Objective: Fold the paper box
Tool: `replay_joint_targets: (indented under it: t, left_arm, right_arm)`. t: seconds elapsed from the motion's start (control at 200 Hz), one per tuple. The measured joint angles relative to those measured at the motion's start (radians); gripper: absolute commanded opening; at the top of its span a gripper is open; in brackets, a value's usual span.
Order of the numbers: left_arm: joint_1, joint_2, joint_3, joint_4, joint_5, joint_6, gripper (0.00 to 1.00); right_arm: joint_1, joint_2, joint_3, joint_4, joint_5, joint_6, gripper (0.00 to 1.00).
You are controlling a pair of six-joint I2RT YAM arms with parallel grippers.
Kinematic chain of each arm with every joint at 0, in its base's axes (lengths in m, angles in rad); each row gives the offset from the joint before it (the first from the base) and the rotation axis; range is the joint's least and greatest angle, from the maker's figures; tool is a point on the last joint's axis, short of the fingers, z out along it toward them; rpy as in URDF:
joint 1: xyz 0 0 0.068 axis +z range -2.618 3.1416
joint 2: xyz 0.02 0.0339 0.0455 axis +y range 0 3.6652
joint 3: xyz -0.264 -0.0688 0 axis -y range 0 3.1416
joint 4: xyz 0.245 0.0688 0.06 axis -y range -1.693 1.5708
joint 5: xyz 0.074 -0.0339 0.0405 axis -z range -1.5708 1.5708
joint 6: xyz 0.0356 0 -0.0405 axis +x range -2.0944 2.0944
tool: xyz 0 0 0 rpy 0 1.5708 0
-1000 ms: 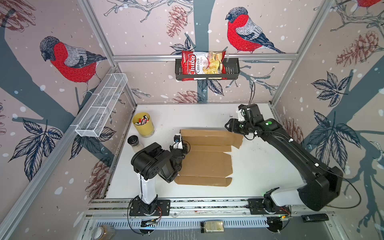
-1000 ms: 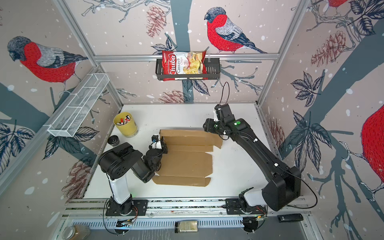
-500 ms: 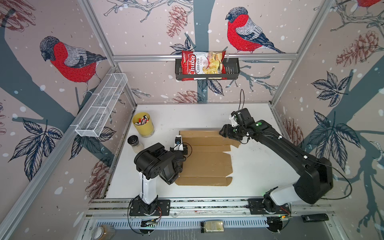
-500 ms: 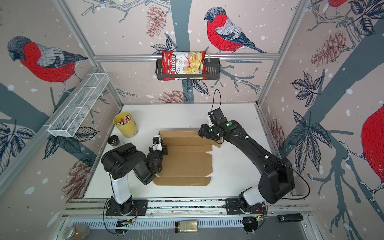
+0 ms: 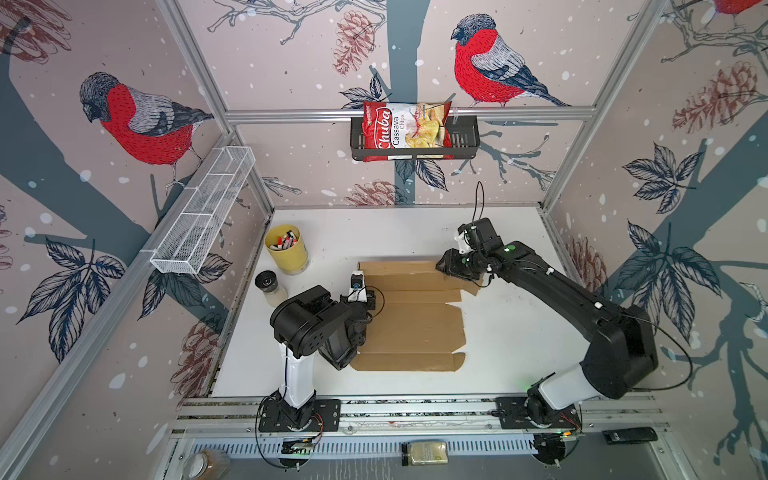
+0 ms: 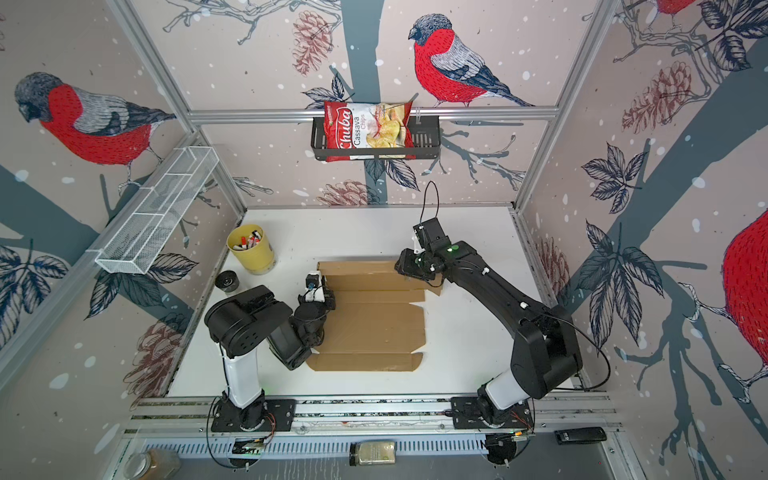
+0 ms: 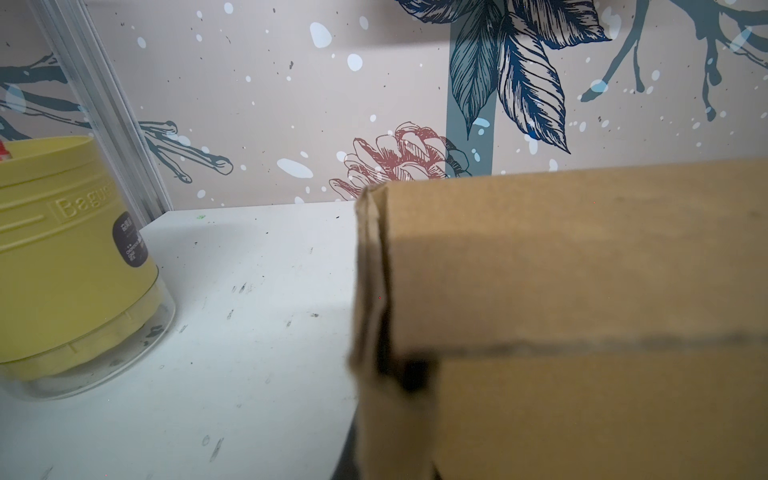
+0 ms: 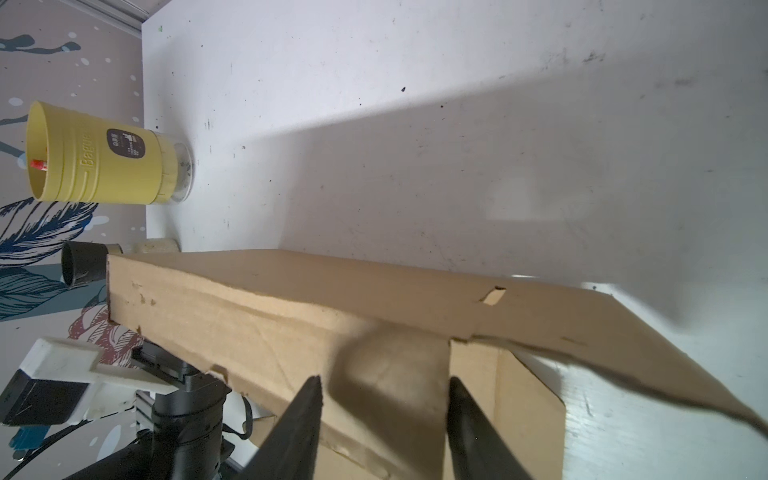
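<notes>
Inside bird-print walls, on a white tabletop (image 5: 415, 232), locate the paper box (image 5: 415, 324): lying mostly flat between the two pincers, with its far panel lifted.

Note the right pincer (image 5: 444, 265) on a long, low, outstretched arm, pointing sideways over the box's far right corner. In the right wrist view, read its fingers (image 8: 307, 415) as spread apart, with cardboard just beyond the tips and nothing clamped between them.

Note the left pincer (image 5: 372, 298) on a tightly folded arm, at the box's left edge. Treat it as clenched; cannot tell whether cardboard is pinched.

Only in the left wrist view: a raised flap edge-on, close to the lens, and a yellow cup (image 7: 62, 249) beyond that pincer, away from the box. Only in the right wrist view: a small slot (image 8: 492, 296) cut in the lifted panel ahead of the fingertips. Only in both top views: both arm poses and the box's near flaps.
</notes>
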Motion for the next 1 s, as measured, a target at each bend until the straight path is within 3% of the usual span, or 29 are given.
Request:
replay_joint_targets:
  t: [0.18,0.385,0.56,0.745,0.901,1.001]
  left_arm:
    - [-0.001,0.001,-0.001,0.0,0.0,-0.005,0.0]
    - [-0.001,-0.014,-0.007,-0.008,-0.034,-0.024,0.0]
    - [-0.001,-0.05,-0.009,-0.031,-0.053,-0.051,0.0]
    - [-0.001,-0.07,-0.002,-0.044,-0.067,-0.051,0.0]
    - [-0.001,-0.074,0.004,-0.056,-0.066,-0.03,0.0]
    - [-0.001,-0.081,0.006,-0.077,-0.064,-0.03,0.0]
  right_arm:
    - [-0.009,-0.005,-0.024,0.031,-0.016,0.004,0.42]
    - [-0.045,-0.021,-0.023,0.047,-0.053,-0.007,0.6]
    - [-0.156,-0.111,-0.047,0.066,-0.121,-0.057,0.63]
    - [-0.28,-0.272,-0.304,0.174,-0.16,-0.076,0.53]
    - [-0.269,-0.364,-0.539,0.291,-0.148,-0.047,0.47]
    - [-0.204,-0.412,-0.636,0.387,-0.1,-0.021,0.47]
